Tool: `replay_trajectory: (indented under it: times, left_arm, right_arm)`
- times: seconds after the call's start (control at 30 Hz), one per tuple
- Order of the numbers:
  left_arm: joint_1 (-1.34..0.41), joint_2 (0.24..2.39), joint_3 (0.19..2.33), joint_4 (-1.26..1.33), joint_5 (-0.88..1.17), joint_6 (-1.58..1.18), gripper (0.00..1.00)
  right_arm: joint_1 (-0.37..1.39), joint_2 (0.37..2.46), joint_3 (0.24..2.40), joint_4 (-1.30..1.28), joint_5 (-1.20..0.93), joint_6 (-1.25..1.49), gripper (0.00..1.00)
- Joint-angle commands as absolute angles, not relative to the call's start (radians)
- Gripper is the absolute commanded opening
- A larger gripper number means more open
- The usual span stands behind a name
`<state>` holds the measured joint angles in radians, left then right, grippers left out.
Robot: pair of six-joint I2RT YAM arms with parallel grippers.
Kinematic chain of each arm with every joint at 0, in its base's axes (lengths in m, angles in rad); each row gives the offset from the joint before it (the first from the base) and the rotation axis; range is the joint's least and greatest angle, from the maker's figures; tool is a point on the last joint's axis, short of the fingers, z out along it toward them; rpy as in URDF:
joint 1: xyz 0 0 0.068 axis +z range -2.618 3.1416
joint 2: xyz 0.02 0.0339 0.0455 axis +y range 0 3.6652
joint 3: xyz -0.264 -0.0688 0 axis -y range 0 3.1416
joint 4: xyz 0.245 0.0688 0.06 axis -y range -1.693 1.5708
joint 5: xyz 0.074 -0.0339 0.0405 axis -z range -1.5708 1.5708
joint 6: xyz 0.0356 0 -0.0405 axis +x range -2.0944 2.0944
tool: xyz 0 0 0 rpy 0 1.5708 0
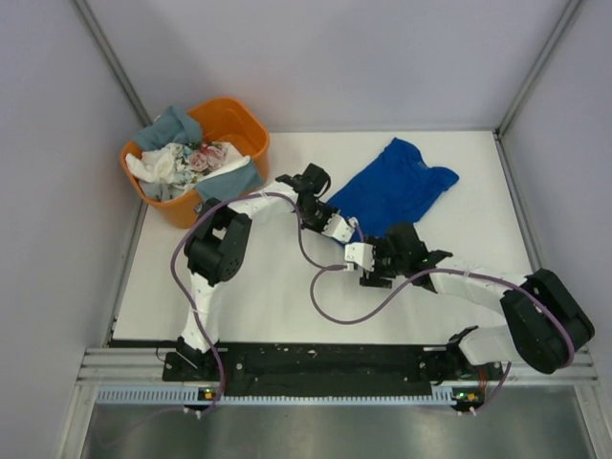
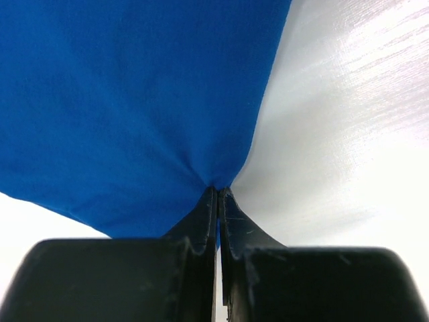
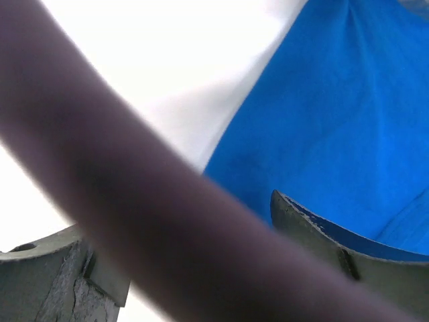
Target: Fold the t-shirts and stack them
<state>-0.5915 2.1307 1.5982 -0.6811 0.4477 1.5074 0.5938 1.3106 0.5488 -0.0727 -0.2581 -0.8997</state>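
The royal blue t-shirt point(image 1: 397, 186) lies mostly flat on the white table point(image 1: 258, 287) at the back middle-right. My left gripper point(image 1: 352, 229) is at its near-left corner. In the left wrist view the gripper point(image 2: 218, 189) is shut on an edge of the blue cloth point(image 2: 120, 100), which fans out from the fingertips. My right gripper point(image 1: 375, 263) sits just in front of that corner. In the right wrist view the right gripper point(image 3: 174, 215) is open, with the blue shirt point(image 3: 335, 114) beyond its right finger point(image 3: 315, 231). A cable crosses that view and hides the gap.
An orange tub point(image 1: 244, 124) stands at the back left, holding grey-blue shirts point(image 1: 172, 124) and white and floral shirts point(image 1: 182, 161). Grey walls close in the table on the left, the back and the right. Purple cables point(image 1: 335, 311) loop over the table between the arms.
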Motion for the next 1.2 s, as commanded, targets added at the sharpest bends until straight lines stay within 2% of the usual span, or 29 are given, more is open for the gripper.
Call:
replay_trajectory:
  times: [0.0,0.07,0.1,0.17,0.23,0.27,0.33,0.37,0.53,0.7,0.77,0.8,0.83,0.87,0.9,1.03,1.17]
  left_arm:
    - [-0.589,2.071,1.591,-0.761,0.494,1.506,0.00]
    - [-0.587,2.074,1.595,-0.781,0.499,1.506,0.00]
    - [-0.586,2.074,1.598,-0.790,0.500,1.506,0.00]
    - [-0.588,2.072,1.609,-0.814,0.500,1.503,0.00]
    - [-0.586,2.068,1.614,-0.825,0.497,1.493,0.02]
    - [-0.583,2.065,1.615,-0.822,0.492,1.488,0.18]
    - [-0.572,2.060,1.612,-0.804,0.462,1.482,0.41]
    - [-0.562,2.059,1.612,-0.784,0.454,1.480,0.46]
    - [-0.548,2.062,1.605,-0.750,0.431,1.532,0.54]
    - [-0.563,2.077,1.565,-0.684,0.410,1.545,0.56]
    - [-0.565,2.088,1.555,-0.663,0.394,1.539,0.52]
    - [-0.565,2.092,1.554,-0.655,0.387,1.537,0.42]
    - [-0.566,2.095,1.551,-0.646,0.373,1.534,0.27]
    - [-0.565,2.094,1.546,-0.638,0.361,1.529,0.06]
    - [-0.566,2.089,1.543,-0.632,0.344,1.519,0.00]
    - [-0.560,2.016,1.554,-0.695,0.318,1.454,0.00]
    - [-0.549,1.901,1.555,-0.865,0.362,1.404,0.00]
  right_arm:
    - [0.601,1.353,0.552,0.028,-0.196,-0.911,0.72]
    - [0.603,1.371,0.560,0.006,-0.184,-0.908,0.61]
    - [0.603,1.379,0.561,0.003,-0.178,-0.910,0.52]
    - [0.601,1.388,0.564,-0.044,-0.176,-0.920,0.27]
    - [0.601,1.384,0.566,-0.073,-0.179,-0.930,0.11]
    - [0.601,1.376,0.568,-0.092,-0.181,-0.936,0.07]
    - [0.601,1.361,0.571,-0.129,-0.186,-0.953,0.01]
    - [0.601,1.347,0.571,-0.144,-0.189,-0.960,0.00]
    - [0.601,1.304,0.561,-0.184,-0.216,-0.979,0.00]
    - [0.601,1.293,0.571,-0.196,-0.218,-0.982,0.00]
    - [0.601,1.290,0.571,-0.204,-0.215,-0.980,0.00]
    - [0.601,1.286,0.571,-0.206,-0.215,-0.980,0.00]
    - [0.601,1.281,0.571,-0.209,-0.215,-0.977,0.00]
    - [0.601,1.272,0.571,-0.210,-0.216,-0.971,0.00]
    - [0.601,1.263,0.574,-0.213,-0.218,-0.962,0.00]
    - [0.603,1.178,0.621,-0.303,-0.277,-0.893,0.00]
    - [0.682,1.080,0.658,-0.423,-0.258,-0.830,0.00]
